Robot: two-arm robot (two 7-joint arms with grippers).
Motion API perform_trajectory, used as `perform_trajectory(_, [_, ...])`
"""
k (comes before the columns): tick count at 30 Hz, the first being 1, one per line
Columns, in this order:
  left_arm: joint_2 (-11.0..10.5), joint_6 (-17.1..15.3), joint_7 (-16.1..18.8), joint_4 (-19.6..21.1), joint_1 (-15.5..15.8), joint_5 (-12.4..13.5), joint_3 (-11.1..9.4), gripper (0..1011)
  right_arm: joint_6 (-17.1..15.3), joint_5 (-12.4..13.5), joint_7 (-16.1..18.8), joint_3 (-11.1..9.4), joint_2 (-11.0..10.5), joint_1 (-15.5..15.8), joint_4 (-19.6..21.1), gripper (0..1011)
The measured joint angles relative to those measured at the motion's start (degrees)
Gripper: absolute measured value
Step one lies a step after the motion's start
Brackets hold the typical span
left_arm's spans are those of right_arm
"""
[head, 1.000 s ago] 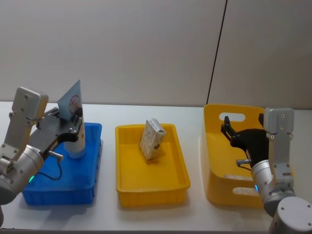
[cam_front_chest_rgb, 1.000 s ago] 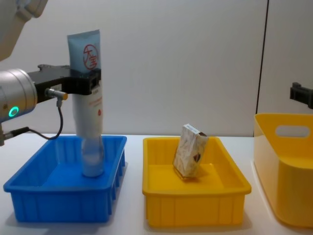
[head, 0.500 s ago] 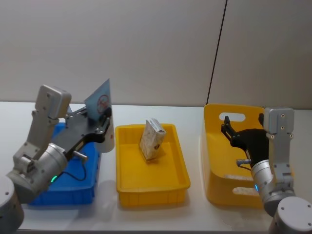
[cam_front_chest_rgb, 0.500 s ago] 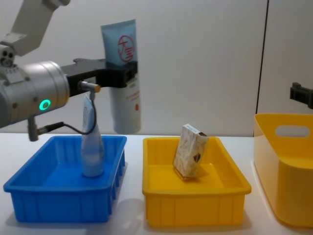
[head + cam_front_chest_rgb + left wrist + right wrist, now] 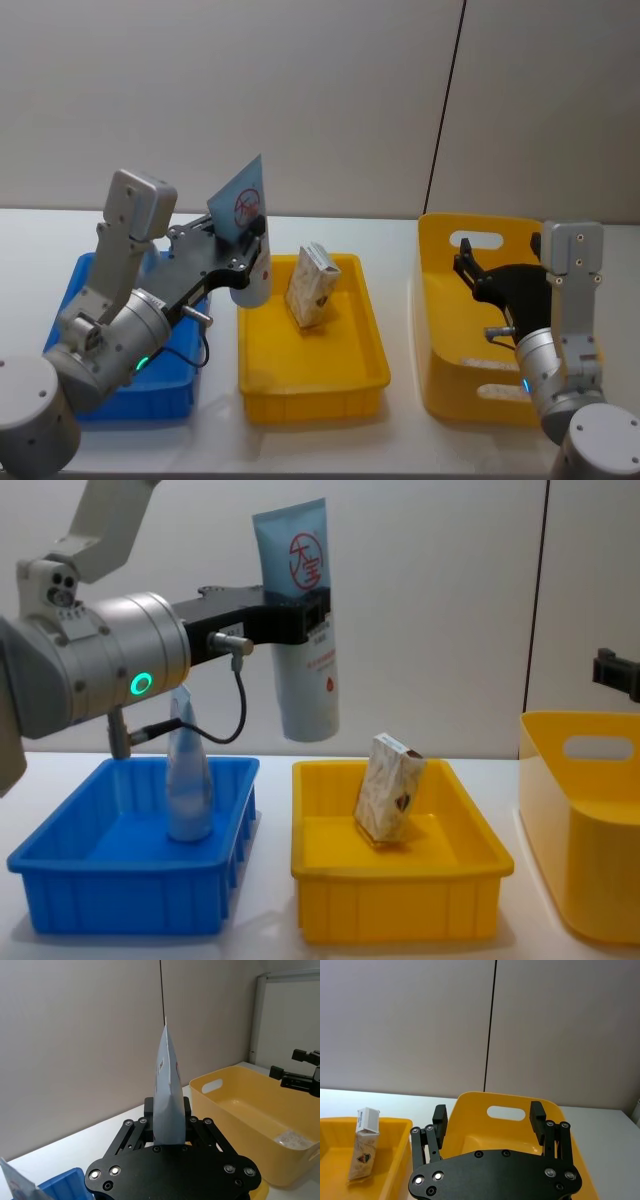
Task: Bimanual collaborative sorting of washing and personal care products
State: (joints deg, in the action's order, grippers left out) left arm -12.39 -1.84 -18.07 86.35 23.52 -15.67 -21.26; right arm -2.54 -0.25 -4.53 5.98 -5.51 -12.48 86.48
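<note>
A plain grey wall [image 5: 320, 100] with one dark vertical seam [image 5: 447, 100] backs a white table [image 5: 400, 330] carrying, from left to right, a blue tray [image 5: 130, 900], a yellow tray [image 5: 400, 900] and a taller yellow bin [image 5: 590, 880] with handle slots. The chest view shows a second tube [image 5: 187, 790] standing in the blue tray, which the left arm covers in the head view. The left wrist view presents the held tube [image 5: 305, 680] edge-on. The left arm reaches rightward across the blue tray with its wrist level. The left gripper [image 5: 300, 620] is clamped on the pale blue tube just below its crimp, so the tube hangs upright, crimp uppermost, over the yellow tray's left rim. A beige patterned pack [image 5: 388, 800] leans inside that tray. The right gripper [image 5: 488, 1110] hovers above the bin, pointing away, fingers spread wide and empty.
</note>
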Motion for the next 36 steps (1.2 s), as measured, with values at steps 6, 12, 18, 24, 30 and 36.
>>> perform_trajectory(6, [0.39, 0.32, -0.32, -0.14, 0.19, -0.16, -0.33, 252, 0.06, 0.05, 1.07, 0.12, -0.23, 0.10, 0.22, 1004])
perform_trajectory(12, [0.63, 0.54, -0.51, -0.22, 0.34, -0.28, -0.51, 252, 0.10, 0.67, 3.57, 0.53, -0.98, 0.26, 0.74, 1004])
perform_trajectory(18, [0.77, 0.66, -0.62, -0.27, 0.40, -0.33, -0.65, 252, -0.08, 1.59, 7.11, 1.10, -1.97, 0.37, 1.30, 1004])
perform_trajectory(24, [0.87, 0.72, -0.70, -0.30, 0.43, -0.37, -0.72, 252, -0.58, 2.72, 10.94, 1.98, -3.27, 0.31, 1.91, 1004])
perform_trajectory(30, [0.91, 0.75, -0.74, -0.34, 0.47, -0.41, -0.74, 252, -1.29, 3.87, 15.05, 3.12, -4.65, -0.22, 2.25, 1004])
perform_trajectory(36, [0.94, 0.80, -0.78, -0.36, 0.49, -0.42, -0.78, 252, -2.16, 5.14, 19.14, 4.51, -6.09, -1.16, 2.32, 1003])
